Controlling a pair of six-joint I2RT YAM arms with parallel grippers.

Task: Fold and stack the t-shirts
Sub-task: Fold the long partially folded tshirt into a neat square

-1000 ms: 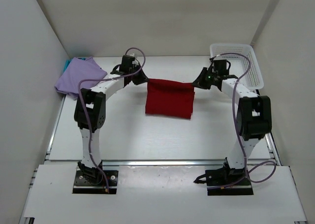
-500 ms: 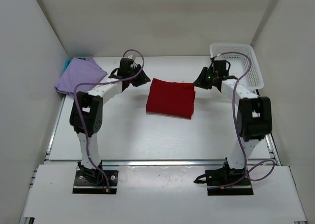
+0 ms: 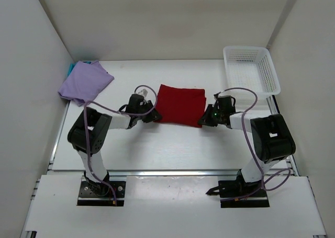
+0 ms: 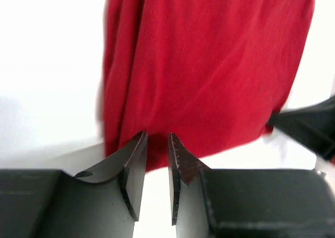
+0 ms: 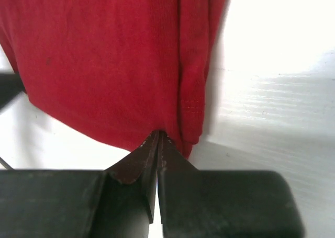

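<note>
— Where do we find the bright red cloth t-shirt (image 3: 180, 104)?

— We see it folded into a flat rectangle. It lies on the white counter (image 3: 157, 149), in the middle, between the two arms.

— And the other t-shirts?

— The pale lavender cloth t-shirt (image 3: 84, 81) lies at the far left corner, close to the wall. Under it we see only a small edge of the teal cloth t-shirt (image 3: 70, 68). Both are well apart from the red one. The white plastic mesh basket (image 3: 272, 76) stands at the far right corner.

— What do we say of the left gripper (image 3: 151, 115)?

— It is low, at the near left corner of the red t-shirt. In the left wrist view its fingers (image 4: 133, 165) stand a little apart, with a narrow gap, and the tips reach the near hem. We cannot tell if cloth is between them.

— And the right gripper (image 3: 204, 121)?

— It is at the near right corner. In the right wrist view its fingers (image 5: 131, 170) are pressed together with no gap. The tips touch the hem where the folded layers end. Whether a bit of cloth is caught there, we cannot tell.
</note>
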